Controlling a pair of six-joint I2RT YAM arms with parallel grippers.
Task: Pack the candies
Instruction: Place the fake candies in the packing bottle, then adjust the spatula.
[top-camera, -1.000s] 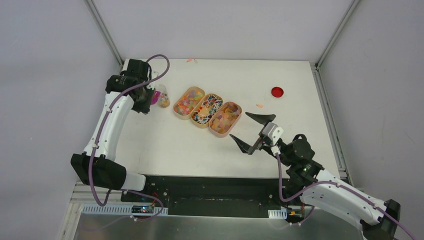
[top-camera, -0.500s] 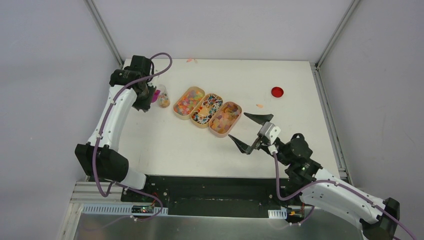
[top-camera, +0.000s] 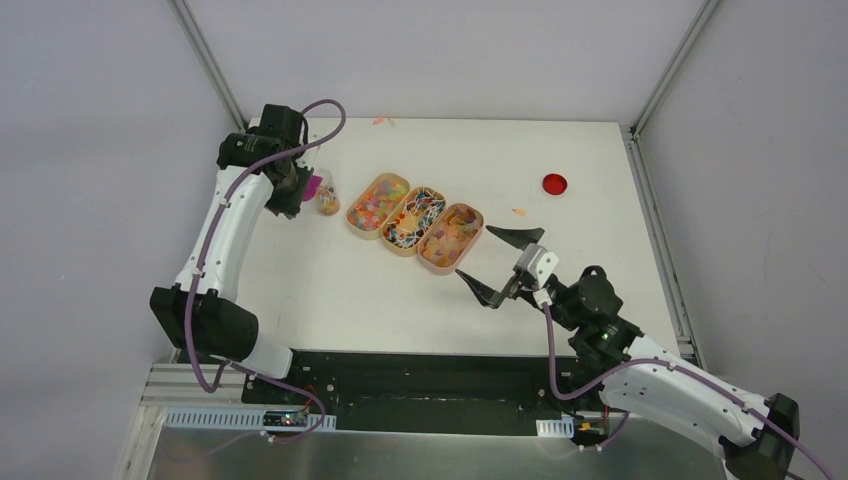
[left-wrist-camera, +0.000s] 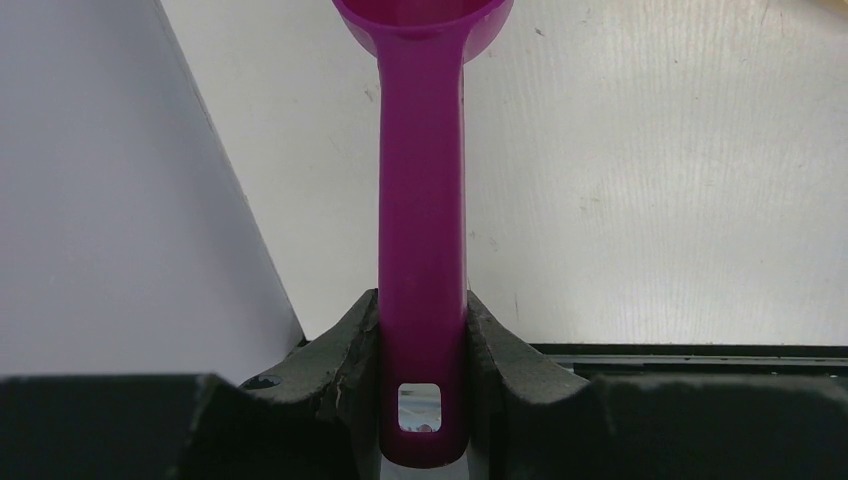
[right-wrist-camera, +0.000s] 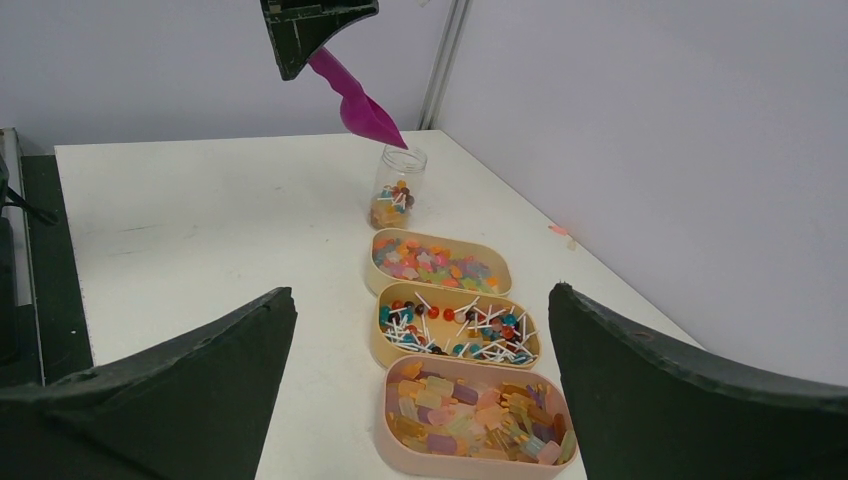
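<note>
Your left claw (left-wrist-camera: 422, 340) is closed narrowly on the handle of a magenta plastic scoop (left-wrist-camera: 422, 200), with one finger pressed to each side of the handle near its end. The claw hangs near the far left corner of the white counter (top-camera: 330, 290). The scoop slants down from it, its bowl tip just at the mouth of a small clear glass jar (right-wrist-camera: 398, 190). You cannot tell whether the tip touches the rim.

The jar stands upright, left of the trays and apart from them. It is about half full of candies (right-wrist-camera: 392, 208).

Three oval tan trays (right-wrist-camera: 400, 455) sit side by side in a diagonal row at mid-counter, running from far left to near right.
- The farthest tray holds mixed bright-coloured bits (right-wrist-camera: 435, 265).
- The middle tray holds multicoloured lollipops on white sticks.
- The nearest tray holds translucent orange-yellow gummies (right-wrist-camera: 470, 410).

Your right claw (top-camera: 472, 251) stands wide open and holds nothing. It is just beside the gummy tray on its near right side, with its fingers pointing along the row.

A flat red round disc (top-camera: 554, 184) lies toward the far right edge, well apart from the trays. Two small orange scraps lie loose on the counter: one (top-camera: 519, 212) between the disc and the trays, the other (top-camera: 380, 121) at the far edge.
</note>
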